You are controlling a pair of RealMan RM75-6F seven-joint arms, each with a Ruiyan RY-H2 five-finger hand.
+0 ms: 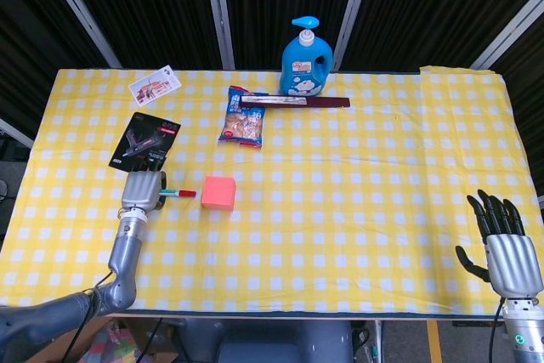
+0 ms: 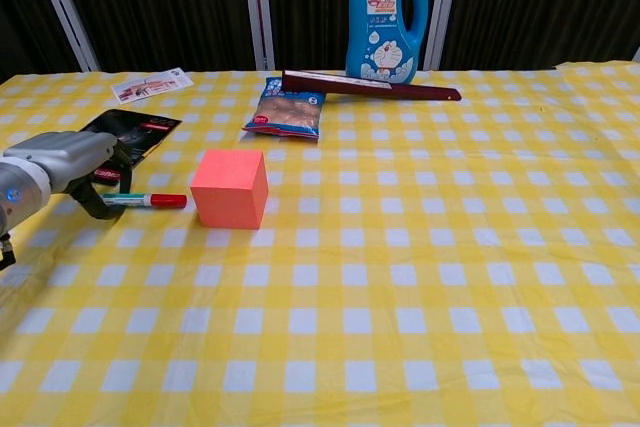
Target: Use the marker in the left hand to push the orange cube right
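The orange cube (image 1: 219,193) (image 2: 230,188) stands on the yellow checked cloth, left of centre. A marker (image 1: 178,194) (image 2: 150,200) with a teal body and red cap lies level just left of it, its red end a sliver short of the cube's left face. My left hand (image 1: 143,190) (image 2: 72,161) grips the marker's left end, fingers curled down around it. My right hand (image 1: 507,248) hovers at the table's near right edge, fingers spread and holding nothing; the chest view does not show it.
A black packet (image 1: 144,142) (image 2: 125,137) lies just behind the left hand. Farther back are a snack bag (image 1: 241,118), a long dark red strip (image 1: 297,102), a blue detergent bottle (image 1: 306,57) and a small card (image 1: 155,86).
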